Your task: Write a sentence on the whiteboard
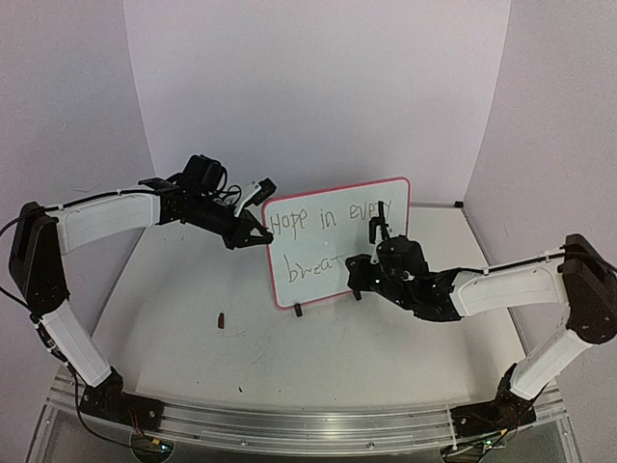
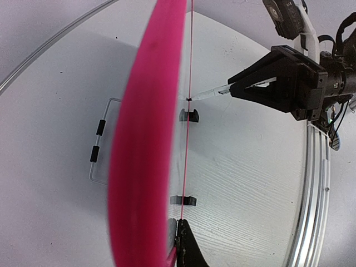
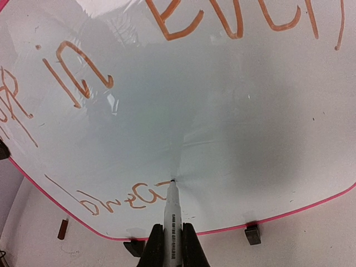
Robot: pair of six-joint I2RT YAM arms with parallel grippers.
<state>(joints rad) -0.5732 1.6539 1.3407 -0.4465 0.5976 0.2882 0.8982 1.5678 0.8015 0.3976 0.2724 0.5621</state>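
Left claw [image 1: 260, 236] pinches the whiteboard [image 1: 333, 260] upright; right claw [image 3: 172, 236] grips the marker [image 3: 172, 208]. The sentence [image 1: 328, 220] has "Hope in every" done and, seemingly, "brea"; the ending remains.

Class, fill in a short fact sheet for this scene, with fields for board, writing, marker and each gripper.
board: whiteboard, upright on the table
writing: sentence, "Hope in every" on top, second line begun, unfinished
marker: tip on the whiteboard at the end of the second line
left gripper: shut on the whiteboard's edge
right gripper: shut on the marker
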